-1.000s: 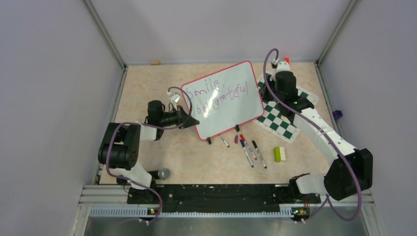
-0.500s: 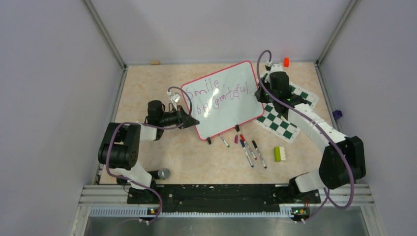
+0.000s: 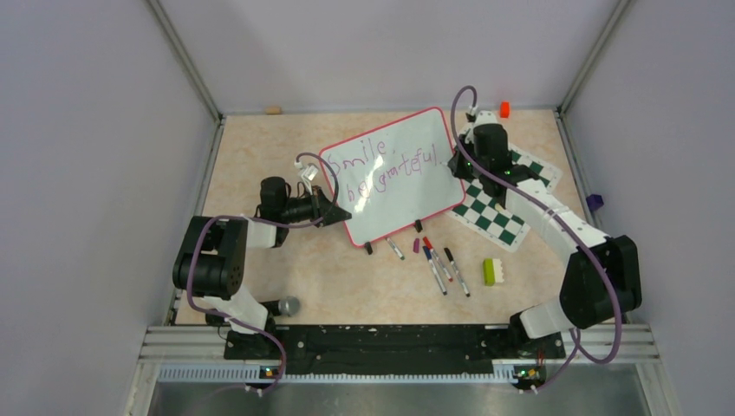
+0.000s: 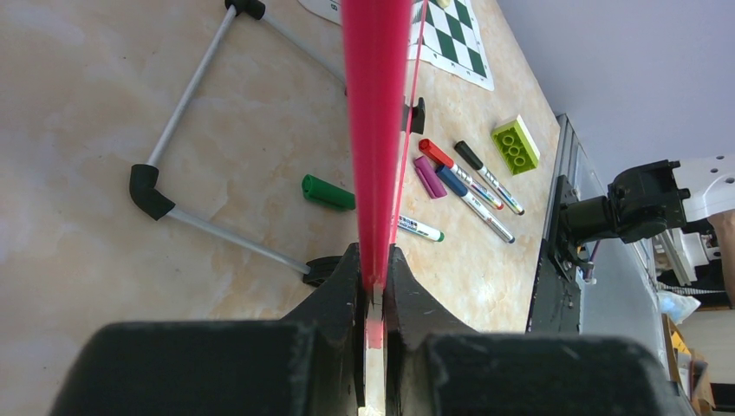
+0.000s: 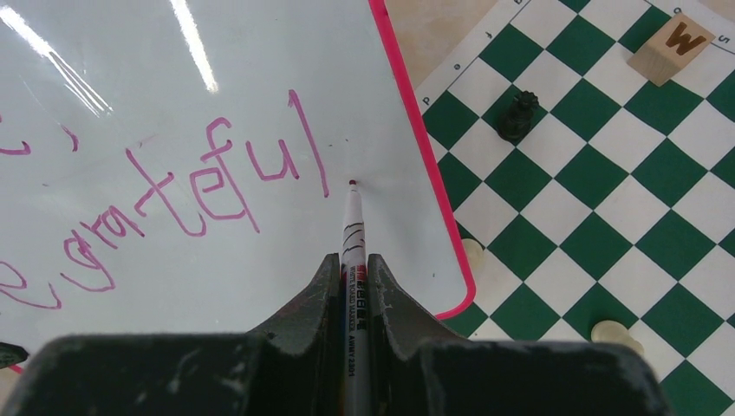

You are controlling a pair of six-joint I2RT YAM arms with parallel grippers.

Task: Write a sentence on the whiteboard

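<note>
The whiteboard (image 3: pixel 407 186) with a red-pink rim stands tilted at the table's middle. Its purple lettering (image 3: pixel 386 169) reads "Smile, be grateful" in two lines; "grateful" (image 5: pixel 199 195) shows in the right wrist view. My left gripper (image 3: pixel 334 213) is shut on the board's left rim (image 4: pixel 374 130). My right gripper (image 3: pixel 457 162) is shut on a white marker (image 5: pixel 354 234). The marker's tip (image 5: pixel 352 183) sits at the board's surface (image 5: pixel 260 78) just right of the last "l", near the right rim.
A green-and-white chess mat (image 3: pixel 498 212) lies under the board's right edge, with a black piece (image 5: pixel 518 114) and a lettered wooden block (image 5: pixel 672 48). Several markers (image 3: pixel 442 264) and a green brick (image 3: pixel 493 271) lie in front. The board's metal stand (image 4: pixel 199 78) shows behind it.
My right gripper has come in from over the chess mat toward the left, bringing the marker to the board's right edge. The left gripper and board have not moved.
</note>
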